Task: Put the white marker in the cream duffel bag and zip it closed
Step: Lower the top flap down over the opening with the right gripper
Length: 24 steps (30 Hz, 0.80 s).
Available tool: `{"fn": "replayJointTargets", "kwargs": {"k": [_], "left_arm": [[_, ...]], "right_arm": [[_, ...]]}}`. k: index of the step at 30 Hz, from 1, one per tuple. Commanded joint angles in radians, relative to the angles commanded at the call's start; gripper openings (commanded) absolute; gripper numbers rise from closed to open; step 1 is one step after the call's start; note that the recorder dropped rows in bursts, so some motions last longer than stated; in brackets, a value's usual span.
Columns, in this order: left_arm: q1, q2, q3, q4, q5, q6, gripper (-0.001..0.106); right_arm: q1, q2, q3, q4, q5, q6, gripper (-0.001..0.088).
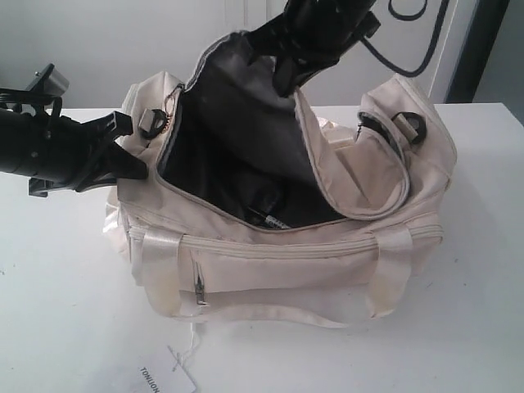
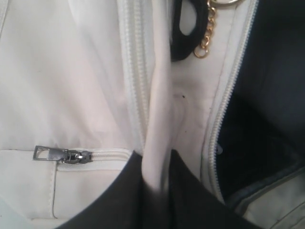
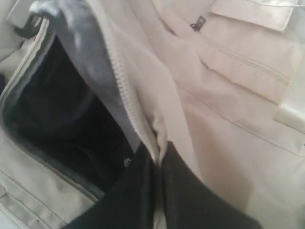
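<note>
**White marker (image 1: 268, 219) apparently inside, zip (image 2: 217, 119) open**

It lies in the cream duffel bag (image 1: 286, 270), mid-table (image 1: 74, 327). Left gripper (image 1: 131, 147) and right gripper (image 1: 286, 82) each pinch bag fabric, jaws closed. If dropped, the raised flap (image 1: 237, 98) could fold under and jam the zip.

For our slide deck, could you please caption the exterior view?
Left tool and right tool hold the cream duffel bag open on a white table.

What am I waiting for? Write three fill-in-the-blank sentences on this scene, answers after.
The cream duffel bag's top zipper is ____. The left gripper and right gripper are each shut on the ____. The paper tag lies on the ____. Missing: open; bag; table.
</note>
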State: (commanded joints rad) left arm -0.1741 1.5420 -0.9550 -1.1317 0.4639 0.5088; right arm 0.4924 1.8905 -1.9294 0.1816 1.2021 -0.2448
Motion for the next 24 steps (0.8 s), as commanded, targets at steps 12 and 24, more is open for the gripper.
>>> {"fn": "replayJointTargets", "kwargs": {"k": [12,24], "left_arm": [[0.0,0.0,0.0,0.0,0.008,0.0,0.0],[0.002,0.0,0.0,0.0,0.008,0.005,0.0]], "right_arm": [[0.095,0.023,0.09,0.067,0.019,-0.095,0.0],[0.095,0.027,0.286,0.203,0.019,-0.095,0.0054]]}}
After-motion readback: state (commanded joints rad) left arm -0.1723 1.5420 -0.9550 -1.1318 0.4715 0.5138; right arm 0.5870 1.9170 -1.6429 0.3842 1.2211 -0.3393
